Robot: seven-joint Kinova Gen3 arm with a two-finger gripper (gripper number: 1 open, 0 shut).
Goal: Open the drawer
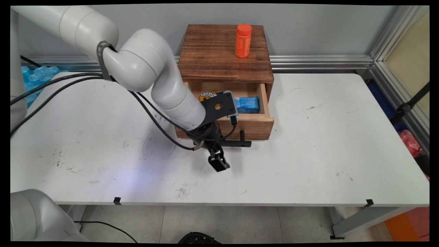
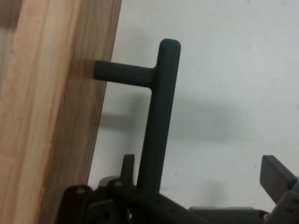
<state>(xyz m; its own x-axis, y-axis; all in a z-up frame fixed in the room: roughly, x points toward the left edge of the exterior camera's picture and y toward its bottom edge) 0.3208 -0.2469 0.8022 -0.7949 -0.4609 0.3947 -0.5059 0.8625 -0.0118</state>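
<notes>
Main view, read from left to right: we see the white arm reaching down over the white table so that the gripper hangs just in front of the wooden drawer box, beside the black handle of its open drawer. In the hand view we note the fingers spread apart, one on each side of the handle bar, gripping nothing. Inside the drawer we identify an orange patterned packet, partly hidden by the wrist, and to its right a blue packet. Farther back, an orange bottle stands upright on the box top
</notes>
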